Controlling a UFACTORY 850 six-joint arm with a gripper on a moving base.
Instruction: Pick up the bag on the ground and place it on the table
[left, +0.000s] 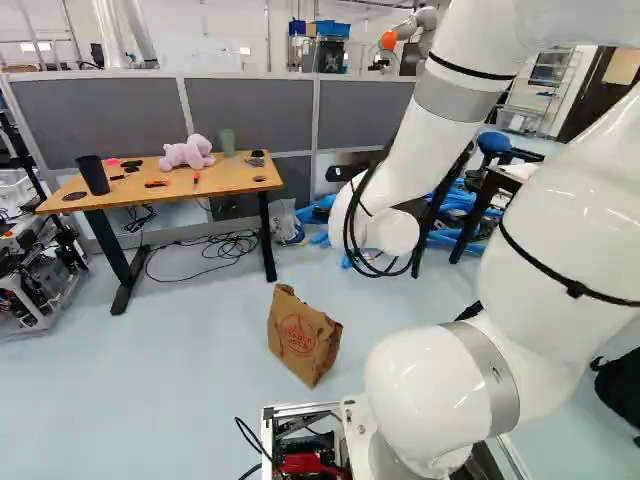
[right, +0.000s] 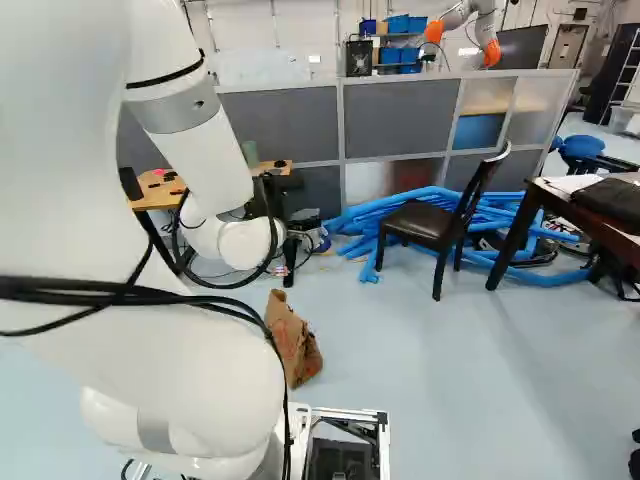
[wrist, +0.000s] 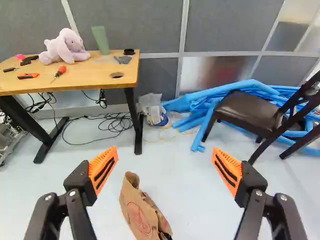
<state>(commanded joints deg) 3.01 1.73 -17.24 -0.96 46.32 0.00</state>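
Left to right across the left base view: the wooden bench (left: 240, 178), the intended destination, bears a black tumbler (left: 93, 175), a plush rabbit (left: 188, 152), a green cup (left: 227, 142) and small tools; a coil of black cable (left: 232, 247) lies on the floor beneath and beside it. Next, the brown paper bag (left: 303, 338) rests on the floor, nearer the base than the bench and well apart from it. Farther right rises the white arm (left: 425, 135); its hand (wrist: 165, 152), shown in the wrist view, is released, the two orange-padded fingers spread wide with nothing gripped. In that view the bag appears between the fingers, touching neither. Beyond it, at the right base view's middle, blue tubes (right: 365, 221) surround a dark chair (right: 422, 222). Stage of task: apparently the approach. Neither the pick nor the placing is done; what is left is to lower the hand about the bag, close on it, lift, carry it to the bench and release it among the items there. The thin paper would probably crumple under the pads.
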